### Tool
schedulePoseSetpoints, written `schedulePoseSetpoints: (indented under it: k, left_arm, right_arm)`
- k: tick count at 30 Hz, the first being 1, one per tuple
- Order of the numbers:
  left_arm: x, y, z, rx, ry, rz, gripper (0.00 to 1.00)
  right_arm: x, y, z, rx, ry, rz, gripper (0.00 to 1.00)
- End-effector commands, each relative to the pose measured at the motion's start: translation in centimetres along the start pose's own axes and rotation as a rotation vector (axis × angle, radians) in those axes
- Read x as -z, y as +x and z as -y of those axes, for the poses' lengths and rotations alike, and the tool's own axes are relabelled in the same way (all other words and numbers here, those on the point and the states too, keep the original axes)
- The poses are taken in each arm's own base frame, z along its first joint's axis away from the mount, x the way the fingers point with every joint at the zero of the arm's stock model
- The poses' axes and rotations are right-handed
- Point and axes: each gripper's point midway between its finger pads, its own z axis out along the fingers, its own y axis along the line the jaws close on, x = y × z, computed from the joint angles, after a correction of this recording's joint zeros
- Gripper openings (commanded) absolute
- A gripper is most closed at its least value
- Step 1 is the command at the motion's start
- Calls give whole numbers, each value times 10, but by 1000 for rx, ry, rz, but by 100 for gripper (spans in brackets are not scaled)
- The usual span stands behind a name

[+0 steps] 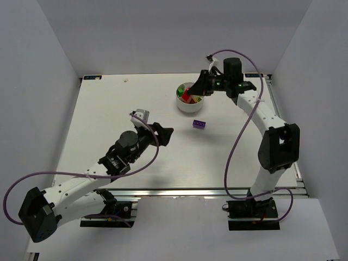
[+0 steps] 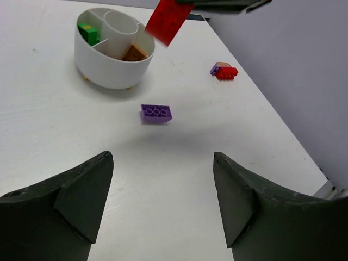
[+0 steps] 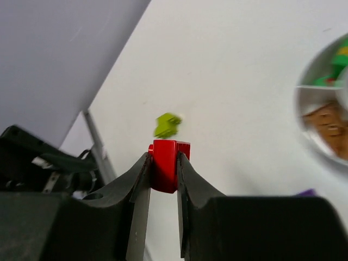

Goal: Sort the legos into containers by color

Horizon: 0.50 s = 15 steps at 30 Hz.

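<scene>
Right gripper (image 3: pixel 163 163) pinches a red brick (image 3: pixel 168 148) in the air beside the dish (image 2: pixel 109 70), which holds green and orange bricks. Left gripper (image 2: pixel 162 163) is spread and empty. Unsorted on the table: 1 purple brick (image 2: pixel 156 113) near the dish, 1 yellow-green brick (image 3: pixel 167 125), and 1 red-and-purple pair (image 2: pixel 224 71).

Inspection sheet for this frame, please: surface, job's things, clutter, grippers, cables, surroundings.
Surface: white table, bare apart from loose legos.
Job's things: white dish holds a green lego and an orange lego in separate compartments. A purple lego lies loose near the dish, a red and purple pair lies farther off, and a yellow-green lego lies loose on the table.
Clutter: nothing seen.
Grippers: left gripper is open and empty, facing the purple lego. Right gripper is shut on a red lego, raised near the dish.
Cables: a purple cable loops along each arm.
Surroundings: plain pale walls on three sides.
</scene>
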Motion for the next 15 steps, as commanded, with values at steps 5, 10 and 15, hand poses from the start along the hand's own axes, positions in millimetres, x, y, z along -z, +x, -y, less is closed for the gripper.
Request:
schedulePoseSetpoints:
  k: [5, 10, 15]
  left_arm:
    - [30, 13, -31, 136, -168, -45, 83]
    - [48, 21, -44, 169, -227, -68, 83]
    - [63, 17, -53, 206, -269, -44, 83]
  right_arm:
    - [23, -97, 77, 258, 220, 179, 0]
    - [14, -132, 129, 366, 291, 217, 0]
    - [1, -139, 160, 382, 313, 222, 0]
